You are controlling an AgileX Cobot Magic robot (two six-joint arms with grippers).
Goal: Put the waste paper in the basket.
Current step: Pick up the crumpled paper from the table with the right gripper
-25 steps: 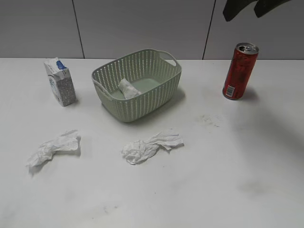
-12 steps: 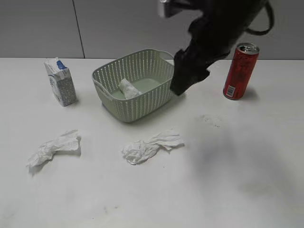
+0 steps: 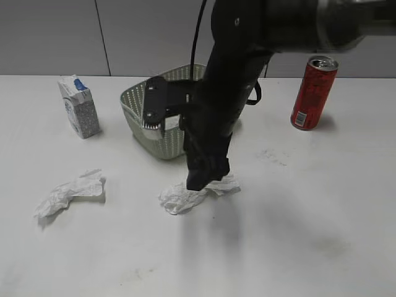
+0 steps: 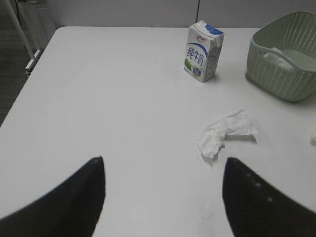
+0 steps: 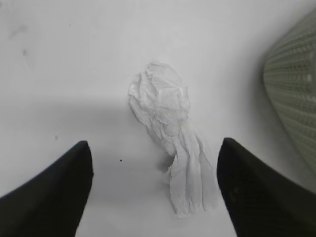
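Two wads of waste paper lie loose on the counter and a third already sits in the basket (image 3: 162,133), so the job looks about a third done. Nearest the front edge, toward the left, is one wad (image 3: 68,192), untouched, with the left pincer (image 4: 163,192) spread wide and empty above bare counter close to the left edge. Near the middle lies the other wad (image 3: 195,190), and the right pincer (image 5: 153,182) hangs directly over it, its jaws wide and straddling the paper's tail; from the exterior view I cannot tell whether the fingertips touch it. The step in hand is the pick of this middle wad. Next it calls for a short drop, a close on the soft bulk rather than the thin tail, then a lift clear of the basket's near wall, which stands just behind. Farther back, the carton (image 3: 78,106) stands near the far left, well apart, and the red can (image 3: 312,93) toward the far right, leaving open room on both sides.
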